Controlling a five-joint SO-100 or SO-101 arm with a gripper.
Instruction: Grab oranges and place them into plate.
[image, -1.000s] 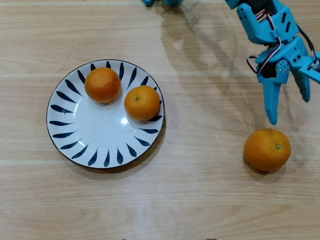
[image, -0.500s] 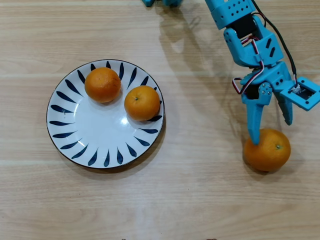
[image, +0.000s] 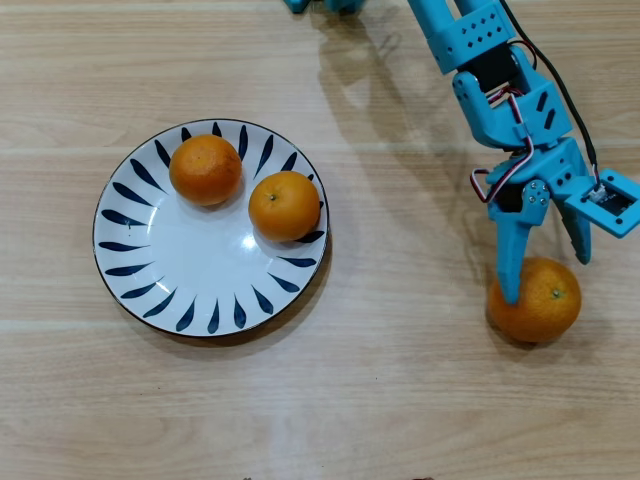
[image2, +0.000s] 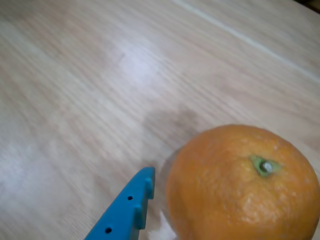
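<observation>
Pale wood grain covers the table (image: 400, 400) seen in the overhead view. On its left part the plate (image: 150, 270) lies flat, and two oranges are held within it: one (image: 205, 169) near the upper rim, the other (image: 285, 205) toward the right rim, close together; whether they touch cannot be told. Well apart from the plate, at the right, the larger orange (image: 540, 300) rests on the bare wood with its green stem dot turned up. The blue arm (image: 500, 80) reaches down from the top edge. The gripper (image: 545, 275) is set over that orange with its fingers spread: the longer finger (image: 510, 255) overlaps the fruit's left side, while the other ends by its upper right edge. No pinch on the fruit is seen.

In the wrist view, the larger orange (image2: 242, 185) fills the lower right, stem dot and dimpled skin plainly shown. A blue finger (image2: 127, 212) with small holes rises from the bottom edge, its tip just beside the orange's left flank; contact cannot be made out. The second finger is out of frame.
</observation>
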